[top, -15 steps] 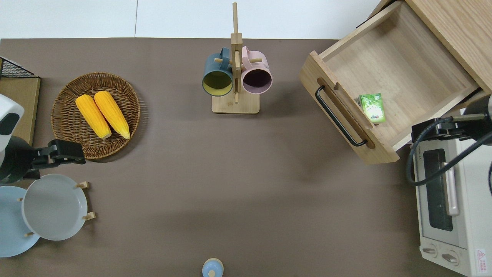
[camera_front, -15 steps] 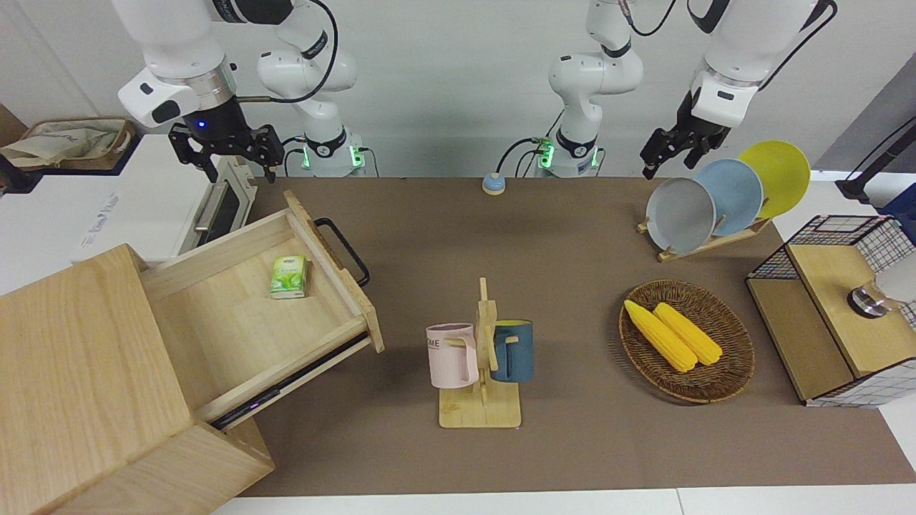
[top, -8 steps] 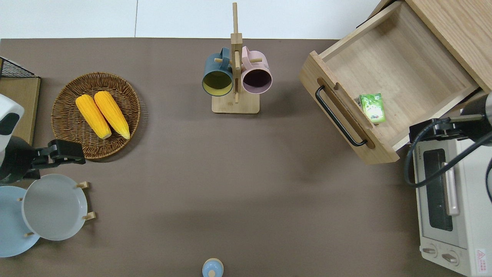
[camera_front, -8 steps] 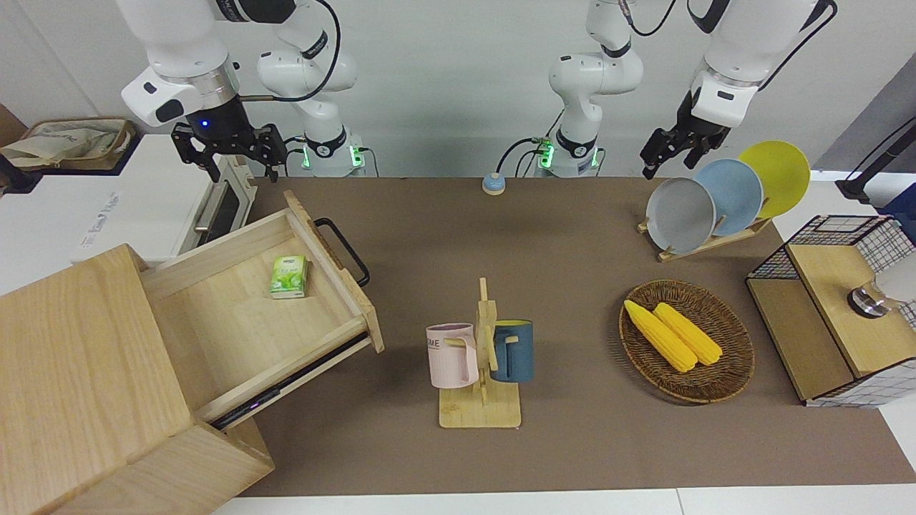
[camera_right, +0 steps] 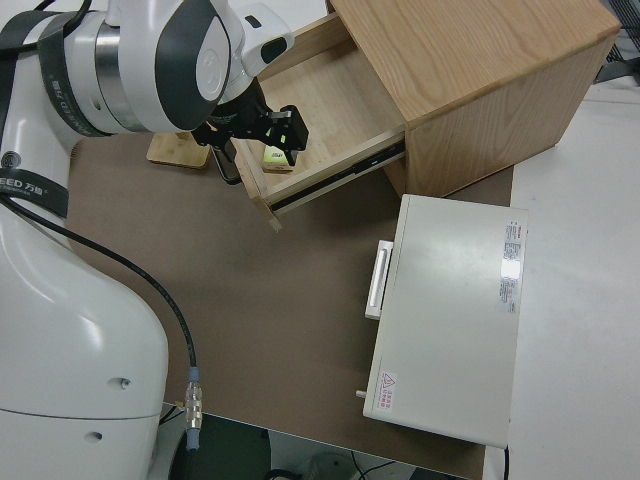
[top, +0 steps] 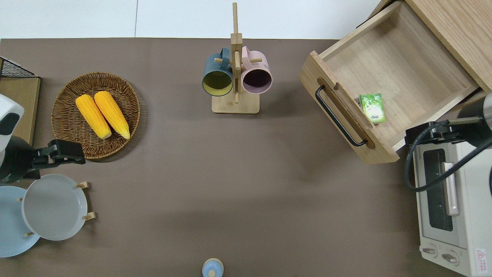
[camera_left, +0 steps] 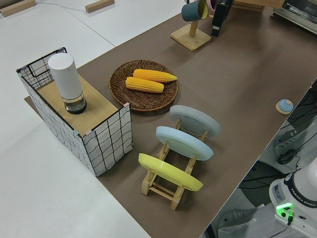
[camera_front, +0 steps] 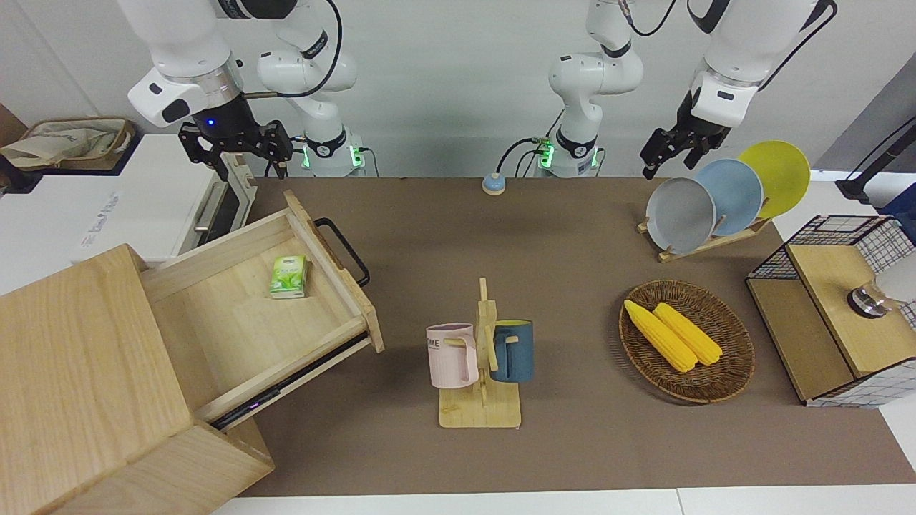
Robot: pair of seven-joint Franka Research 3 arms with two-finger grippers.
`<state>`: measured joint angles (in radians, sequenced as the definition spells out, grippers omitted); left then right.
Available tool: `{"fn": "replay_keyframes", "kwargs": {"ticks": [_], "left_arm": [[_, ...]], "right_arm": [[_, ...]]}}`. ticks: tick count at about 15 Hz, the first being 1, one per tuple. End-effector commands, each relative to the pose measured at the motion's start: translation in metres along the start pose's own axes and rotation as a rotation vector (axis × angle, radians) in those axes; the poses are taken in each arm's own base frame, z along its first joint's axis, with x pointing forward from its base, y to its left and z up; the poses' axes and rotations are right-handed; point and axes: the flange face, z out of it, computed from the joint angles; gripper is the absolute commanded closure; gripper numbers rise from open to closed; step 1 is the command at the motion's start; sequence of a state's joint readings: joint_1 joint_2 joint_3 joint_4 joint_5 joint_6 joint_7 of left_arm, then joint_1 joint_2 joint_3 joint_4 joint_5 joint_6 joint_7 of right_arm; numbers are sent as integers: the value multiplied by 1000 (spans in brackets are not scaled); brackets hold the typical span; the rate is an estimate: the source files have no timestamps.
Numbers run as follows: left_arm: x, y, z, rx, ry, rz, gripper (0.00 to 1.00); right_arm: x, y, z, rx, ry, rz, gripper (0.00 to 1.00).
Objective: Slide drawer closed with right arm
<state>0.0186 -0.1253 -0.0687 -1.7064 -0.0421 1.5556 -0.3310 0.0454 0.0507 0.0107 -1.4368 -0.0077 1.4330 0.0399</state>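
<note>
The drawer (camera_front: 250, 307) stands pulled far out of the big wooden box (camera_front: 79, 386) at the right arm's end of the desk (top: 238, 184). Its front panel faces the middle of the desk, and the black loop handle (top: 338, 117) on that panel is free, with nothing touching it. A small green packet (top: 372, 107) lies inside the drawer, close to the front panel.

The right gripper (camera_front: 240, 154) hangs in the air with its fingers (camera_front: 278, 151) spread wide and nothing between them. Seen from overhead, it is over the corner of the toaster oven (top: 447, 204) next to the drawer's near side, clear of both. The blue light on its wrist is lit.

The left arm is parked; its gripper (camera_front: 662, 154) holds nothing, and its fingers are wide apart.

In the middle of the desk a wooden mug stand (camera_front: 483, 386) carries a pink mug (camera_front: 452, 355) and a blue mug (camera_front: 512, 350). Toward the left arm's end, a wicker basket (camera_front: 730, 365) holds two corn cobs (camera_front: 673, 335), a rack nearer to the robots holds three plates (camera_front: 723, 197), and a wire basket (camera_front: 830, 307) stands at the desk's edge.
</note>
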Motion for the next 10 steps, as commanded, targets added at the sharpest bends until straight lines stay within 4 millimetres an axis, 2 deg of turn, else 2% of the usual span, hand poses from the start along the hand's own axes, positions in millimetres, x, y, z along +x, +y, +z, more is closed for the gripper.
{"fn": "replay_keyframes", "kwargs": {"ticks": [1,3,4,5,10], "left_arm": [[-3,-3,-5,0,-4,4,7],[-3,-3,-5,0,-4,4,7],[-3,-3,-4,1,-5,4,7],[-3,-3,-5,0,-4,4,7],[-3,-3,-4,1,-5,4,7]], "right_arm": [[-5,4,-3,37,-9,-21,238],[-9,6,-1,29,-41,-18,757],[-9,6,-1,29,-43,-18,928],[-9,6,-1,29,-43,-18,999],[-10,6,-1,30,-49,-12,1000]]}}
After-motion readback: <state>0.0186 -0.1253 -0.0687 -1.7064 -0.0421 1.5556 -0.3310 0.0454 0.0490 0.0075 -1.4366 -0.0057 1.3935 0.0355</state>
